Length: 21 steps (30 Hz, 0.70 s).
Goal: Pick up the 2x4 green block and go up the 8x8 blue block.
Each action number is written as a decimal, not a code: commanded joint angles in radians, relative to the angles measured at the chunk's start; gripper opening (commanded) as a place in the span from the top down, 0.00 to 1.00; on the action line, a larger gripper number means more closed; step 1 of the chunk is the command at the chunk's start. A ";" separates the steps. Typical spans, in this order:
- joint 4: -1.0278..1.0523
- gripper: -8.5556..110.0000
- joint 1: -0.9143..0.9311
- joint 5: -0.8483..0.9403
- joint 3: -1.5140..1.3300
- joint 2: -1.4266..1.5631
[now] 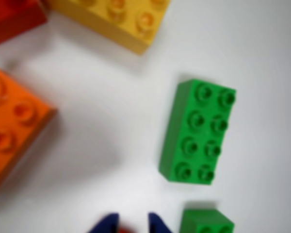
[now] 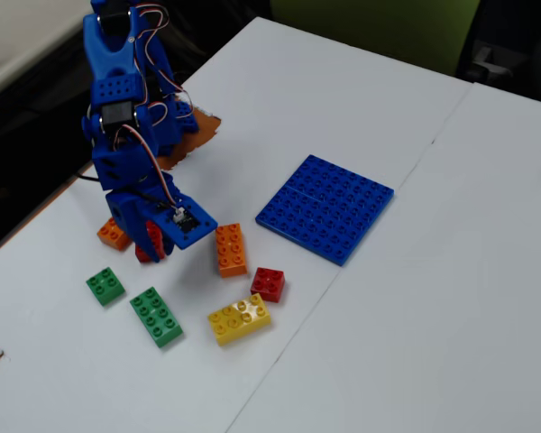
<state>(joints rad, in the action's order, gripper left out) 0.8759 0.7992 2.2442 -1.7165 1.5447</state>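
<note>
In the wrist view the two blue tips of the jaws (image 1: 133, 224) poke in at the bottom edge, a narrow gap between them with something reddish showing in it; they grip nothing, though whether that gap is their full spread I cannot tell. The 2x4 green block (image 1: 198, 132) lies up and to the right of them, free on the white desk (image 1: 111, 145), its long axis running nearly top to bottom of the frame with a slight lean; a smaller green brick (image 1: 206, 222) sits just below it. An orange brick (image 1: 12, 126) fills the left edge, a yellow brick (image 1: 119, 19) the top. In the fixed view the 2x4 green block (image 2: 156, 316) lies lower centre-left, below the jaws (image 2: 153, 245), and the 8x8 blue block (image 2: 325, 207) lies flat, well apart at centre right.
</note>
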 commanded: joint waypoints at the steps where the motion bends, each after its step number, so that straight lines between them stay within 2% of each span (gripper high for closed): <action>1: 0.089 0.76 0.032 -0.015 0.235 -0.091; 4: 0.212 0.74 0.049 -0.028 0.422 -0.179; 9: 0.150 0.73 0.077 -0.018 0.482 -0.264; 15: 0.150 0.73 0.110 0.037 0.695 -0.434; 21: 0.094 0.73 0.114 0.029 0.750 -0.522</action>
<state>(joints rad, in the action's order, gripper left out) 0.9940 0.9066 2.2764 -1.0370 1.0278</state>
